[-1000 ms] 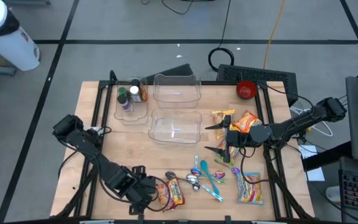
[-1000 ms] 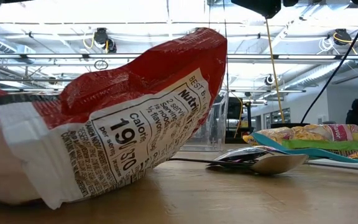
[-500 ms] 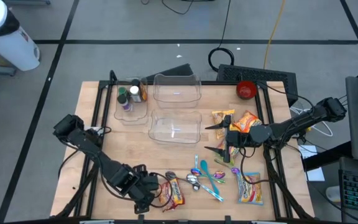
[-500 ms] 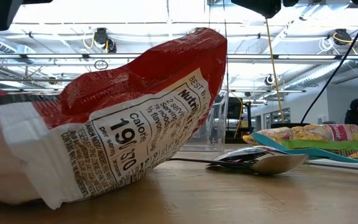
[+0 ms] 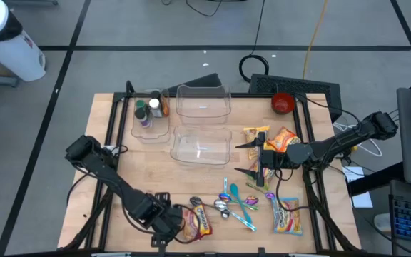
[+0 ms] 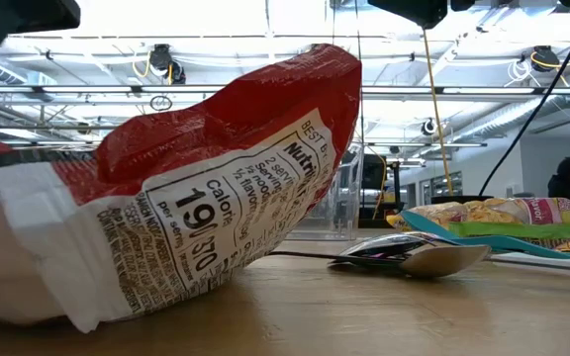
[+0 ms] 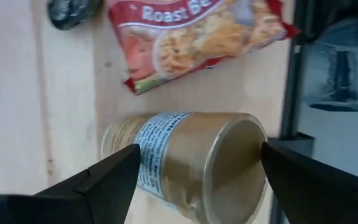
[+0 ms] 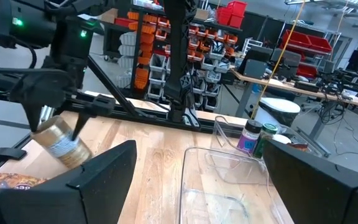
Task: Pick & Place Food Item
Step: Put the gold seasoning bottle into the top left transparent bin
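Observation:
A jar (image 7: 191, 162) with brown contents and a white-and-blue label lies on its side on the wood at the table's near edge, left of centre. My left gripper (image 7: 201, 146) points down over it, open, with one finger on each side of the jar; I see no touch. The right wrist view shows the same jar (image 8: 62, 148) below that gripper (image 8: 61, 127). A red noodle packet (image 7: 197, 34) lies flat just beyond the jar. My right gripper (image 5: 252, 158) hangs open and level above the table's right half, holding nothing.
Two clear tubs (image 5: 202, 146) (image 5: 204, 101) stand mid-table, and a bin of bottles (image 5: 150, 114) at the far left. Spoons (image 5: 234, 203) and more packets (image 5: 287, 218) (image 5: 280, 139) lie to the right. A red bowl (image 5: 282, 103) sits at the far right.
My left gripper has come down a little over the jar. In the low view its dark body has come further into the upper left corner. The jar has moved; the red packet lies as before.

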